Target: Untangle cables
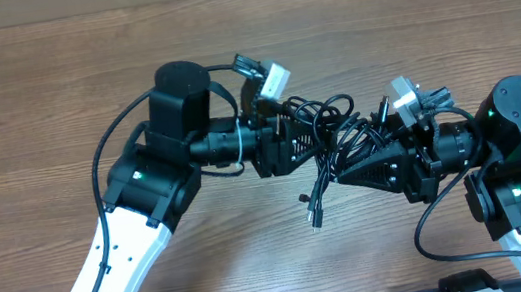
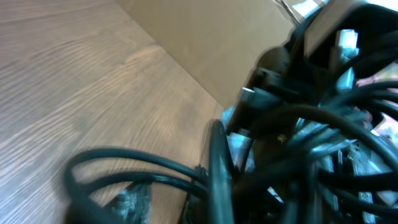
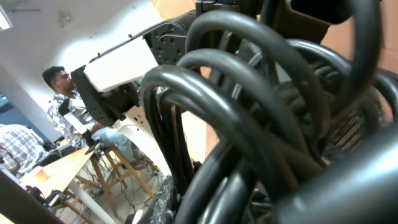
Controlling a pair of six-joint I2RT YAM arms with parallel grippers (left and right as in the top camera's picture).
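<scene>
1. Cables (image 1: 324, 130) sit in one black tangle near the middle of the wooden counter (image 1: 32, 95), bunched between the two grippers
2. On the left, the left gripper (image 1: 299, 147) reaches in from its side with its fingers buried in the loops; whether it is open or clamped on a strand I cannot tell
3. Its wrist view is blurred, showing cords (image 2: 211, 162) crossing close to the lens above the counter (image 2: 62, 74)
4. Below the middle of the tangle, loose ends with small plugs trail down toward the front edge
5. On the right, the right gripper (image 1: 339, 176) points left into the bundle with its fingers closed together and loops lying over them
6. Its wrist view is filled by thick-looking curves of cord (image 3: 236, 124) right against the camera
</scene>
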